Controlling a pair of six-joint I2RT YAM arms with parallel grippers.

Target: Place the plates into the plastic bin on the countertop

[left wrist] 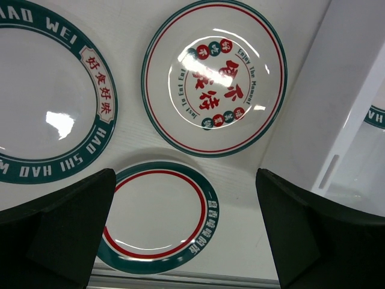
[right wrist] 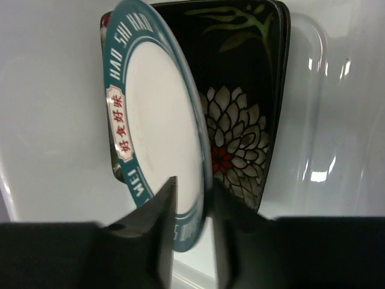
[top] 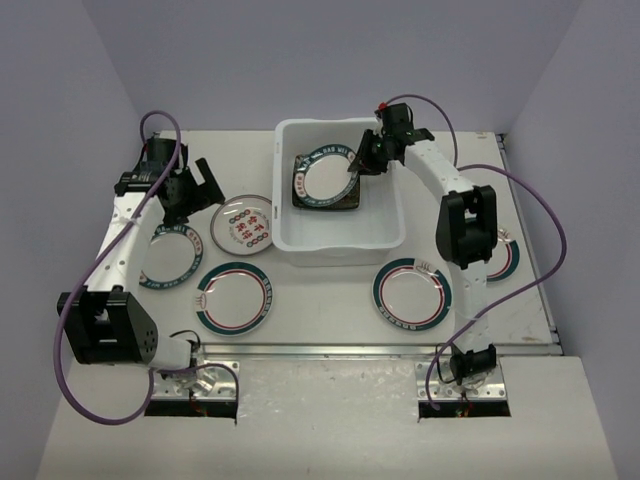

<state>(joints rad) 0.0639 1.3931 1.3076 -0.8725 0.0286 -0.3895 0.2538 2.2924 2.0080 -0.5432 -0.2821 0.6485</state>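
Observation:
The white plastic bin [top: 340,246] stands at the table's back middle. In it lies a black floral square plate [top: 345,203], also seen in the right wrist view [right wrist: 240,126]. My right gripper [top: 362,162] is opening around the rim of a round teal-rimmed plate [right wrist: 156,120], letting go of it tilted over the black plate. My left gripper [top: 195,190] is open and empty, hovering above the small plate with red characters [top: 245,222], which also shows in the left wrist view [left wrist: 215,78]. More teal-rimmed plates lie at front left [top: 237,297] and front right [top: 412,294].
A teal-rimmed plate [top: 165,255] lies partly under my left arm, and another [top: 505,258] is half hidden behind my right arm. A metal rail [top: 330,350] runs along the near edge. The bin wall [left wrist: 337,120] is just right of my left gripper.

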